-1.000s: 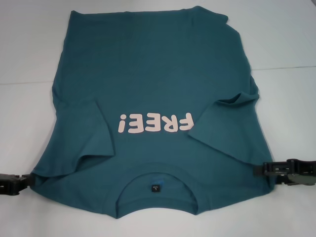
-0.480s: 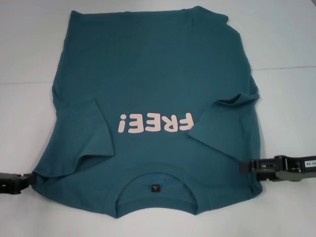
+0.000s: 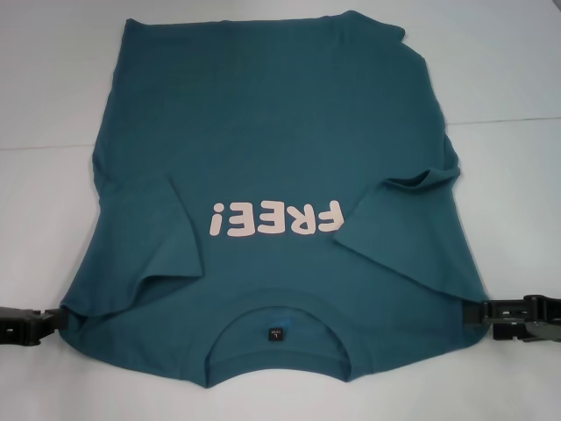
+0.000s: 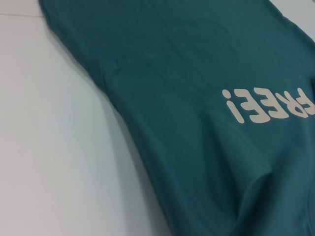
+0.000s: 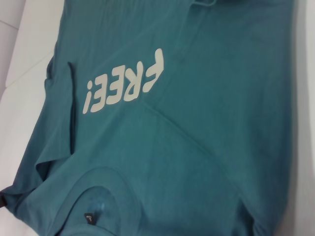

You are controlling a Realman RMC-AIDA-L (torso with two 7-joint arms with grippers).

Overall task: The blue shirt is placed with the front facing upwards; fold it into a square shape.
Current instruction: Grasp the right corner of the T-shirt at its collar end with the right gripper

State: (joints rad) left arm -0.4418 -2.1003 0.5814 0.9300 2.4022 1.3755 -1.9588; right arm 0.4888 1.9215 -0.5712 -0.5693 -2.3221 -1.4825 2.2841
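The blue shirt [image 3: 280, 132] lies flat on the white table, front up, with the pale "FREE!" print [image 3: 273, 219] showing. Its collar [image 3: 279, 309] with the dark neck tag [image 3: 276, 334] is nearest me. Both sleeves are folded in over the chest, one on the left [image 3: 158, 237] and one on the right [image 3: 412, 219]. My left gripper [image 3: 58, 318] is shut on the shirt's left shoulder edge, low on the table. My right gripper [image 3: 480, 314] is open at the right shoulder corner. The shirt fills much of the left wrist view [image 4: 197, 59] and the right wrist view [image 5: 206, 98].
The white table [image 3: 53, 105] runs bare to the left and right of the shirt. A faint seam [image 3: 508, 120] crosses the table behind the sleeves. The shirt's hem lies near the far edge of the view.
My right gripper moved in over the right shoulder, then drew back outward, open. The left gripper has edged slightly inward.
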